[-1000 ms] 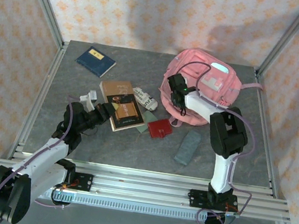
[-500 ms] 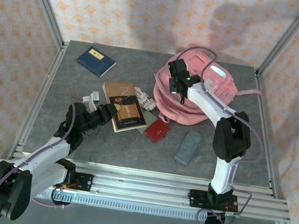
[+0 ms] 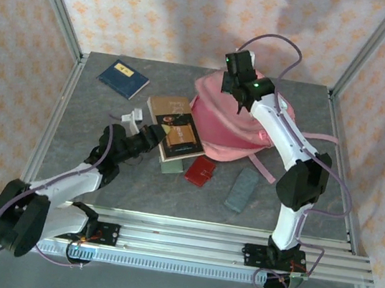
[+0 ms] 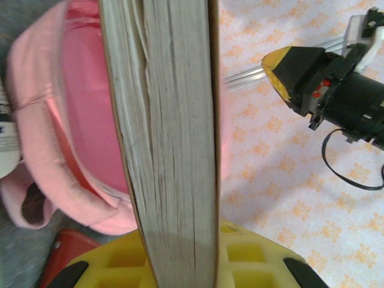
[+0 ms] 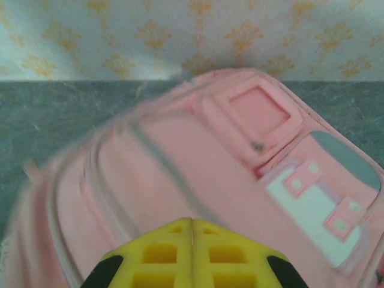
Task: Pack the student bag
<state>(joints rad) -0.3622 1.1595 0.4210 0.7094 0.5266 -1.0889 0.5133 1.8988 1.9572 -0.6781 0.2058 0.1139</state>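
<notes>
The student bag point(image 3: 234, 128), a big pink backpack, lies at the back right of the table with its open mouth turned left. The left wrist view looks into its pink inside point(image 4: 84, 120). My left gripper point(image 3: 151, 138) is shut on a thick book point(image 4: 174, 120), whose dark and orange cover point(image 3: 181, 136) reaches the bag's left lip. The pages fill the gap between my left gripper's point(image 4: 180, 264) yellow fingers. My right gripper point(image 3: 236, 85) hangs above the bag's top. In the right wrist view my right gripper point(image 5: 192, 223) is shut, with nothing seen between the fingers and the bag's front pockets point(image 5: 258, 114) below.
The far end of the held book's cover is tan. A red wallet point(image 3: 201, 171) and a grey-blue pencil case point(image 3: 242, 188) lie in front of the bag. A blue booklet point(image 3: 123, 78) sits at the back left and a small white item point(image 3: 135, 117) is nearby.
My right gripper closed fully and rose from the bag's near-left edge to above its top. The bag shifted left. My left gripper carried the book right, toward the bag.
</notes>
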